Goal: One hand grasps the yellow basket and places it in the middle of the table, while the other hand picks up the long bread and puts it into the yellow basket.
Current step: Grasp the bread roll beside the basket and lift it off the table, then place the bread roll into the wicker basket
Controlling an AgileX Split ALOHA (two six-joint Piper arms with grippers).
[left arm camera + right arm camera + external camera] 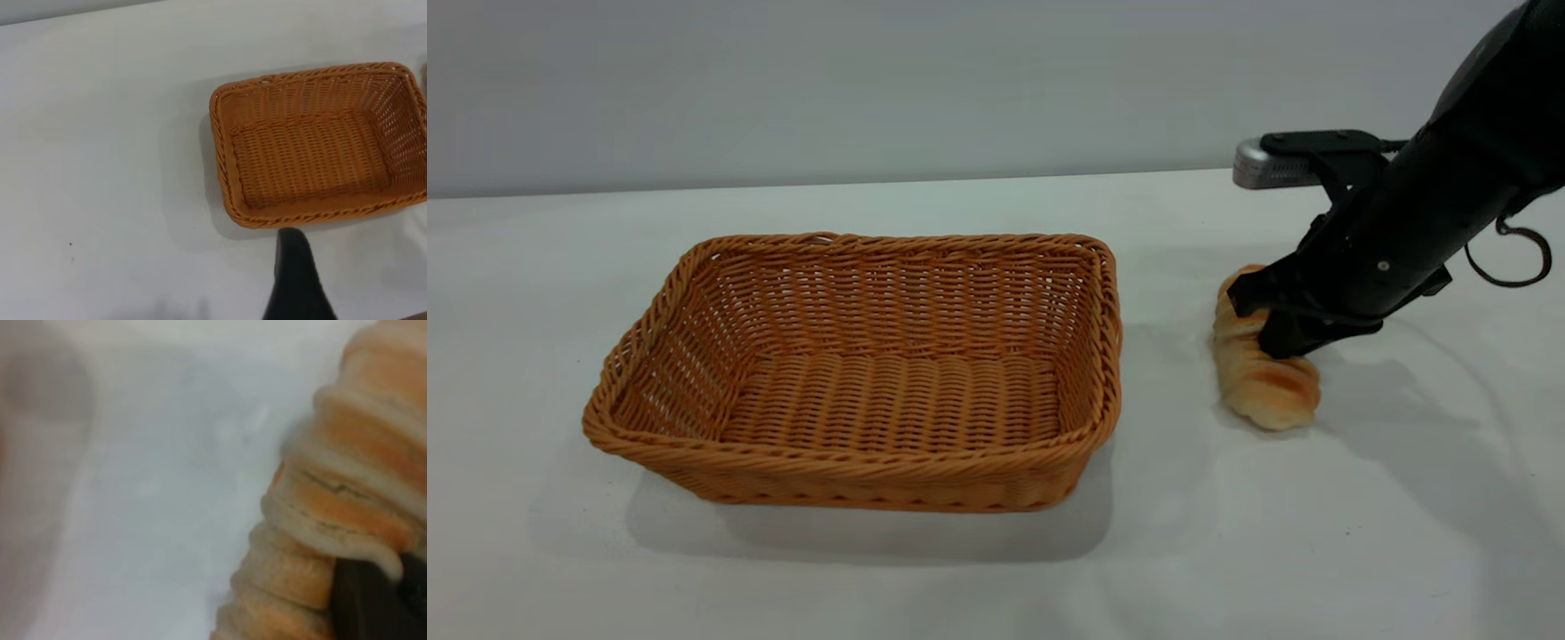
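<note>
The yellow basket [854,462] stands empty near the middle of the table [960,578]; it also shows in the left wrist view [223,153]. The long bread [1267,391] lies on the table to the basket's right. My right gripper [1267,322] reaches down from the right and is shut across the bread's middle, one finger on each side. In the right wrist view the bread [347,500] fills the right side of the frame with a dark finger [363,600] against it. My left gripper [347,293] is open and empty, drawn back from the basket's near rim; it is out of the exterior view.
The white tabletop runs wide to the left of the basket [516,293] and in front of it. A grey wall stands behind the table's far edge [871,182]. The right arm's cable [1525,258] hangs above the table at the far right.
</note>
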